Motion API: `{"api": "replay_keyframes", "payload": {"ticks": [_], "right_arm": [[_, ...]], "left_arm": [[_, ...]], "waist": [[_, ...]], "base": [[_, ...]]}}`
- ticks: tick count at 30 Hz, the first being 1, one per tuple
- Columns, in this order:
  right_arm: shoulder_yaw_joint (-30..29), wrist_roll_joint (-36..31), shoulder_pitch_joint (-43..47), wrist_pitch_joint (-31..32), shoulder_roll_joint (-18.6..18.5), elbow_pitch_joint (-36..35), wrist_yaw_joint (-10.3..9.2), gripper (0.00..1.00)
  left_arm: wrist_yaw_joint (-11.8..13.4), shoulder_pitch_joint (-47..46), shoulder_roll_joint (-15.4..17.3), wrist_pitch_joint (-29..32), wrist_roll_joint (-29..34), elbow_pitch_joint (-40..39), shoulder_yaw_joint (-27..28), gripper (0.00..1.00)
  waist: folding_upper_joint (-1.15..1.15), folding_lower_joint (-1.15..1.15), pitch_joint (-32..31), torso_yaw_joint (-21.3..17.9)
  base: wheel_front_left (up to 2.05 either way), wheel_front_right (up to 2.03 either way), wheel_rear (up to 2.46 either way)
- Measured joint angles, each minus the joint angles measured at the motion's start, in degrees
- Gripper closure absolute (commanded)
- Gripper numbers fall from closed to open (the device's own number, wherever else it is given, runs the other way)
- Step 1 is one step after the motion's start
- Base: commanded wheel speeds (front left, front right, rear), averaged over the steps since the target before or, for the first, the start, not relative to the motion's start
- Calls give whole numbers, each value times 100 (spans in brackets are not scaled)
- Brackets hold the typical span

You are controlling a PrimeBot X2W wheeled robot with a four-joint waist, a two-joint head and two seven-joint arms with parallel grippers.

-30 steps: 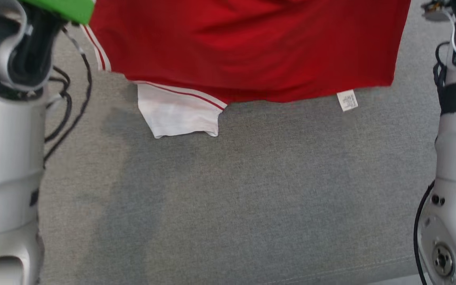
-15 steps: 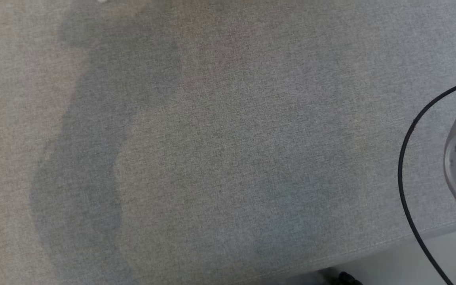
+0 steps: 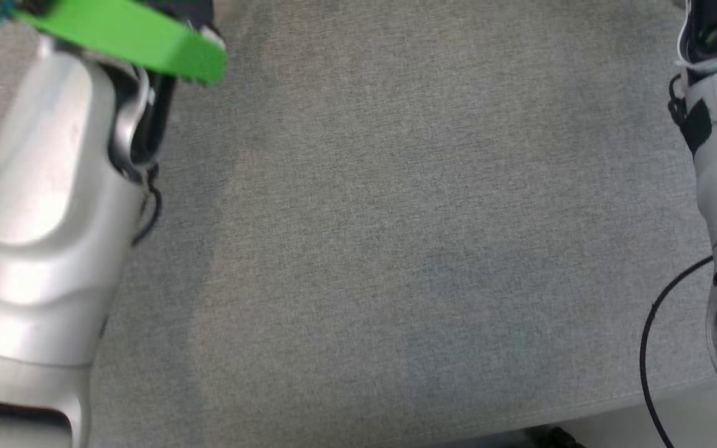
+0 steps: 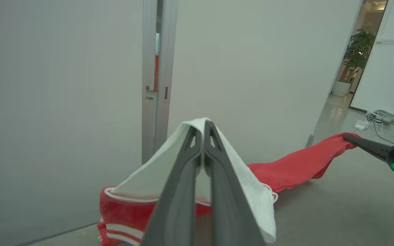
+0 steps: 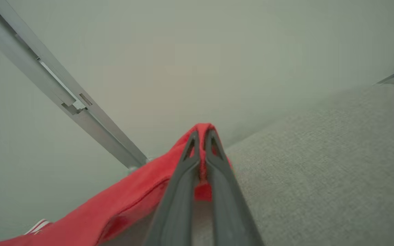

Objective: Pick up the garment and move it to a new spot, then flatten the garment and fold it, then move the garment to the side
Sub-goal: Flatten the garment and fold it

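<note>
Jaws both pinching garment: L white part, R red edge.

Beneath the left end effector spreads a grey woven-fabric table; beyond it stand a pale grey wall and silver metal door post, a leafy green potted plant far right

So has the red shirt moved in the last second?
Yes: away from the table's near edge, which sits nearly where it did in the head view. The red shirt is now held between left claw and right claw.
</note>
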Motion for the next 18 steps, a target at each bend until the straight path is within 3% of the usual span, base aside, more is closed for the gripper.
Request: {"api": "replay_keyframes", "payload": {"ticks": [9,18], "right_arm": [[578,358,1100,145,-332,477,0,100],[1140,423,2295,621,-672,457,1,100]], "left_arm": [[-4,2359,-259,0,-867,-112,34,100],[-4,4119,-364,34,-1600,-333,-37,100]], "waist": [[0,0,-500,244],[0,-1,-1361,416]], "base": [[0,0,0],[0,0,0]]}}
